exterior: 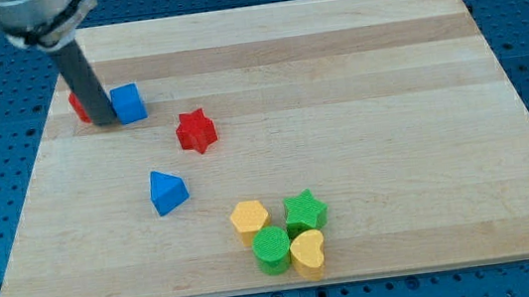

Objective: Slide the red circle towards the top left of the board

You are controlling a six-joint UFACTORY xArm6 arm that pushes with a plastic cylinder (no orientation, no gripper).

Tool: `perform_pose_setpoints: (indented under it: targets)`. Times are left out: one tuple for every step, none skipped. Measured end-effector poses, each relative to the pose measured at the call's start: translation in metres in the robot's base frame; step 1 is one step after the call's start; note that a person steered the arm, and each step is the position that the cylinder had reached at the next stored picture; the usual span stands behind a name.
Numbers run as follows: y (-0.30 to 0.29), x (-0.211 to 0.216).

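Observation:
The red circle (78, 107) lies near the board's left edge in the upper left part, mostly hidden behind my dark rod. My tip (105, 124) rests on the board just right of the red circle, touching or nearly touching it, and just left of the blue cube (128, 103). A red star (196, 130) sits to the right and lower.
A blue triangle-like block (167, 192) lies below the middle left. Near the view's bottom a cluster holds a yellow hexagon (249, 219), a green star (304, 209), a green cylinder (272, 249) and a yellow heart (307, 251). The wooden board (356, 78) sits on a blue perforated table.

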State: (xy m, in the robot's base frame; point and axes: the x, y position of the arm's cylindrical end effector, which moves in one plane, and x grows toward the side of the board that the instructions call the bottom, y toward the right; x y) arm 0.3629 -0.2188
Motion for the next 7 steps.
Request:
perform_pose_setpoints:
  targets:
    - [0.0,-0.034]
    - [0.0,-0.03]
    - [0.0,0.011]
    - [0.0,0.05]
    - [-0.036,0.056]
    - [-0.051,0.054]
    - [-0.044,0.027]
